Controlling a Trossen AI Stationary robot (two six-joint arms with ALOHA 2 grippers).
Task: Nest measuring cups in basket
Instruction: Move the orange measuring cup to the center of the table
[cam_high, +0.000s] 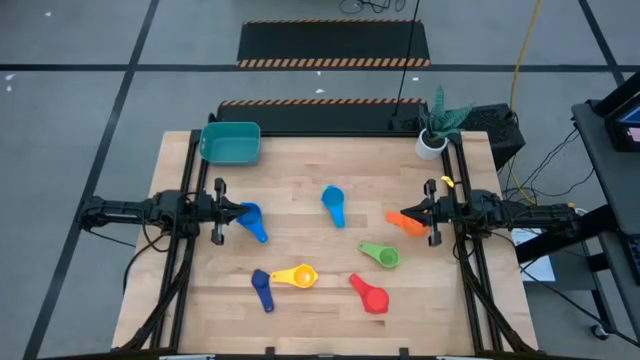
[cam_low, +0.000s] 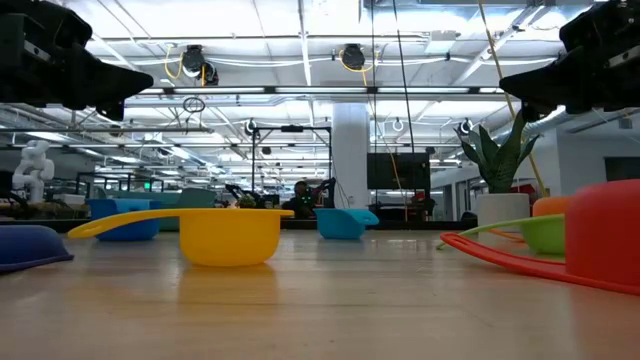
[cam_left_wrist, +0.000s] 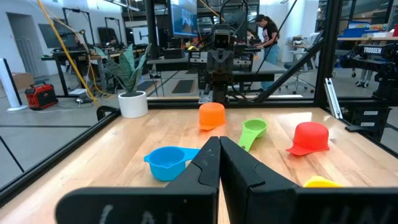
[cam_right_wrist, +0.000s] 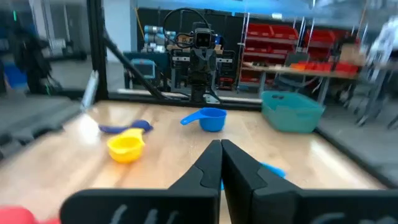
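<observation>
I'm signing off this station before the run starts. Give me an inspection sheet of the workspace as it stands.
Surface: wooden table, no spills seen.
Job's things: teal basket at the far left corner, nothing in it; seven cups loose on the table: blue, light blue, orange, green, yellow, dark blue, red.
Clutter: potted plant at the far right corner.
Grippers: left gripper and right gripper at opposite edges, both above the table, jaws shut, holding nothing.
Cables: yellow cable on the floor.
Surroundings: person at the benches behind.
</observation>
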